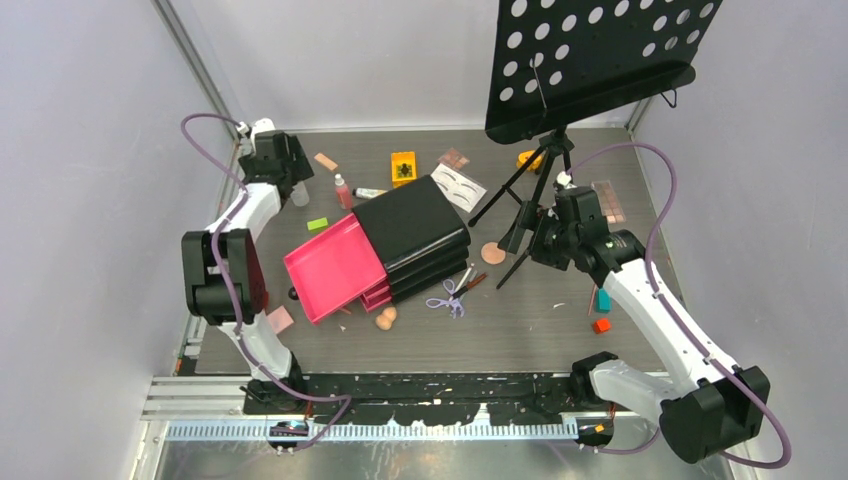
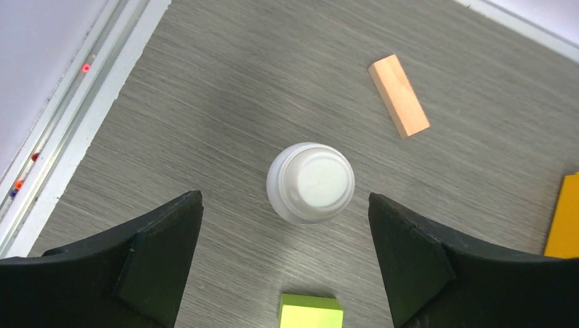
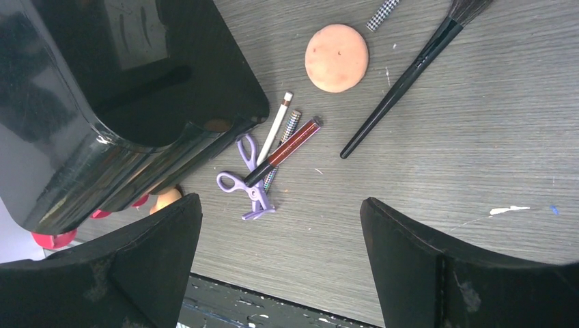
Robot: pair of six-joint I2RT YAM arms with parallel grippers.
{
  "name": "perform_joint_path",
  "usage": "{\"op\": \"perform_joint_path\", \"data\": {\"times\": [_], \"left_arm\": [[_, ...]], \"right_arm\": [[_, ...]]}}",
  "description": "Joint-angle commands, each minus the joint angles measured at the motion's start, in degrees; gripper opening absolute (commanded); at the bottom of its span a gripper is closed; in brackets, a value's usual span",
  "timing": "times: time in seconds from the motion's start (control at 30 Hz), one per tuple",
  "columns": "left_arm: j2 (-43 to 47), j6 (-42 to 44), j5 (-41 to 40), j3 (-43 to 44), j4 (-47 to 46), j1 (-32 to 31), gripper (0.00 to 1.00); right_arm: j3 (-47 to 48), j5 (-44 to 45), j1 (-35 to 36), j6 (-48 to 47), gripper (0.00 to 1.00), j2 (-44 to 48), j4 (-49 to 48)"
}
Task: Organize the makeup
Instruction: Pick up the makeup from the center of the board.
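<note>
Left claw [image 2: 285, 197] apart over one white bottle [image 2: 311, 183], left of chest [image 1: 410, 225]. Right claw [image 3: 280, 205] apart; one lilac scissors [image 3: 247, 186] beside chest, partly under three pencils [image 3: 283, 147]. One peach sponge [image 3: 166, 198] half hidden by chest.

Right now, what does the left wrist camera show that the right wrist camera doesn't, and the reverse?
Left wrist only: the white bottle, seen from above and framed by the open left gripper, a peach block and a lime block. Right wrist only: the black chest, lilac scissors beside pencils, a round peach sponge and a long black brush. Both: grey tabletop; the right gripper is open too, holding nothing.
</note>
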State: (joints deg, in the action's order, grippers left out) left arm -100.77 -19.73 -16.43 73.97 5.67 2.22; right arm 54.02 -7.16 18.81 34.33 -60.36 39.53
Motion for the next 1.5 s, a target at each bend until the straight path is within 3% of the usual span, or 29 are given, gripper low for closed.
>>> {"op": "perform_joint_path", "data": {"times": [0.0, 0.17, 0.5, 0.77, 0.83, 0.97, 1.17, 1.27, 1.47], "left_arm": [[-2.04, 1.69, -0.25, -0.55, -4.61, 0.24, 0.90], [-4.02, 1.71, 0.25, -1.53, -5.36, 0.24, 0.78], [-5.49, 2.32, -0.98, -3.41, -11.17, 0.25, 0.64], [-6.29, 1.88, -1.00, -3.53, -11.12, 0.22, 0.46], [-5.69, 1.97, -1.46, -3.56, -11.02, 0.24, 0.36], [-3.89, 2.14, -2.94, -3.64, -10.55, 0.29, 0.18], [0.35, 1.87, -2.85, -4.22, -9.46, 0.24, 0.05], [4.12, 0.54, -3.31, -4.54, -7.30, 0.24, 0.00], [13.75, -8.12, -2.38, -4.65, 4.67, 0.07, 0.00]], "right_arm": [[0.21, -0.30, 0.28, -1.06, 0.90, -0.45, -2.66], [0.28, -0.59, 0.32, -1.43, 0.90, -0.72, -2.58], [0.92, -0.08, 0.28, -2.07, 0.90, -0.64, -1.51], [1.86, -0.04, 0.32, -2.51, 0.90, -0.97, -0.68], [1.95, -0.24, 0.31, -2.47, 0.90, -1.14, -0.65], [2.14, -0.62, 0.33, -2.30, 0.90, -1.19, -0.64], [1.68, -0.31, 0.33, -2.32, 0.90, -0.56, -0.62], [1.32, -0.06, 0.35, -2.29, 0.90, -0.01, -0.61], [0.91, -1.17, 0.31, -1.57, 0.90, 0.00, -1.74]]}}
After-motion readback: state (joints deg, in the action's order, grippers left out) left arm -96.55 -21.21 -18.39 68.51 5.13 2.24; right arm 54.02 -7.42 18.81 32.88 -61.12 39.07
